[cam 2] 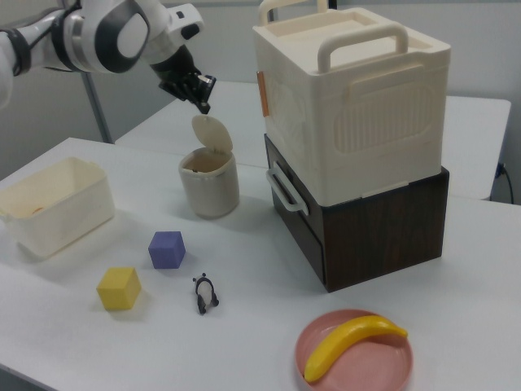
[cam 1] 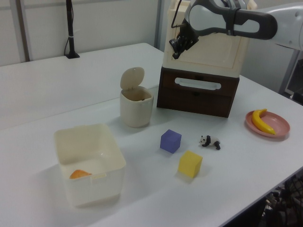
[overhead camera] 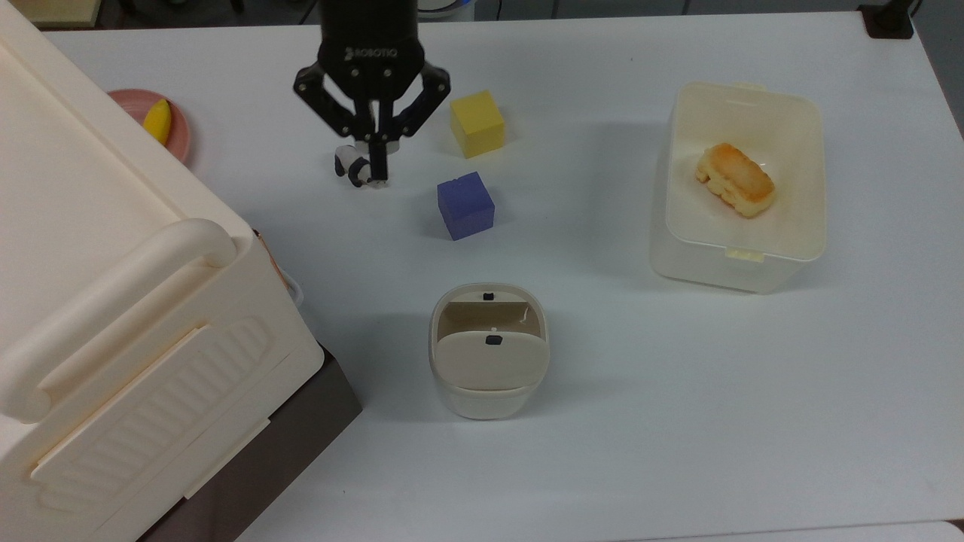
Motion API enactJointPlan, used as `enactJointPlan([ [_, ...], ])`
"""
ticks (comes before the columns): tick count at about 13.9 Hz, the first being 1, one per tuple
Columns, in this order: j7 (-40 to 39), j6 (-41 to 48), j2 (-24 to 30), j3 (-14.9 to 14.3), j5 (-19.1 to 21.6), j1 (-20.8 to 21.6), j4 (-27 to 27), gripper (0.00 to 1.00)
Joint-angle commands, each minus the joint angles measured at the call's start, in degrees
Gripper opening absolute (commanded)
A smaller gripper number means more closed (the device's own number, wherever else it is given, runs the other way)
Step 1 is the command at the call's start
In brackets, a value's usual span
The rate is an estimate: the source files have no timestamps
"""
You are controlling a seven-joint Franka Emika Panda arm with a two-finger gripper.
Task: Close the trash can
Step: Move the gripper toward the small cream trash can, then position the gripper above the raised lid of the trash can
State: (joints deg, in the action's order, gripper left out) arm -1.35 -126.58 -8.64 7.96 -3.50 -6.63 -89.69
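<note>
White tabletop, smooth and matte, spreads across the whole scene, and the trash can (overhead camera: 488,354) sits near its middle, a small cream plastic bin with rounded corners and a flat lid (cam 1: 132,77) standing up on its hinge, so the mouth is open; a tiny black button (overhead camera: 488,296) sits on the rim opposite the hinge; the gripper (cam 2: 202,96) hangs high in the air above and just off to one side of the trash can, its two black fingers drawn together on nothing, pointing down toward the raised lid; to my eye this is the approach, with the lid not yet touched; the next move, I'd judge, calls for bringing the fingertips behind the upright lid and pushing it forward and down until it lies flat on the rim, gently, since the bin looks light and might slide or tip; beyond the trash can in the top view lie a purple block (overhead camera: 465,205) and a yellow block (overhead camera: 477,123), both soft-looking and square-edged, and a little toy panda (cam 1: 210,141); to the top view's right of the trash can stands a pale open tub (overhead camera: 806,248) with a golden piece of bread (overhead camera: 734,180) inside; to the top view's left of it a big cream box with a handle (cam 2: 355,106) rests on a dark wooden drawer unit (cam 2: 383,232), and past that a banana (cam 2: 351,343) lies on a pink plate (cam 2: 391,369).
</note>
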Motion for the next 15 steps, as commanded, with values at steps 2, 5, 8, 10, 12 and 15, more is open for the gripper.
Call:
enactJointPlan([
  [2, -7.4, -5.5, -3.2, -0.4, 1.0, -1.1, 1.9, 0.0],
  [5, -10.7, -6.2, -4.8, -0.1, 3.2, -1.0, 3.1, 0.0],
  [8, -13.0, -7.0, -6.8, 0.2, 5.3, -0.5, 4.8, 0.0],
  [10, -13.0, -9.2, -8.5, 0.5, 5.4, 0.5, 6.0, 0.0],
  [12, -13.0, -11.3, -9.7, 0.5, 5.3, 2.0, 6.8, 0.0],
  [15, -13.1, -13.3, -9.9, 0.7, 5.3, 2.7, 6.8, 0.0],
])
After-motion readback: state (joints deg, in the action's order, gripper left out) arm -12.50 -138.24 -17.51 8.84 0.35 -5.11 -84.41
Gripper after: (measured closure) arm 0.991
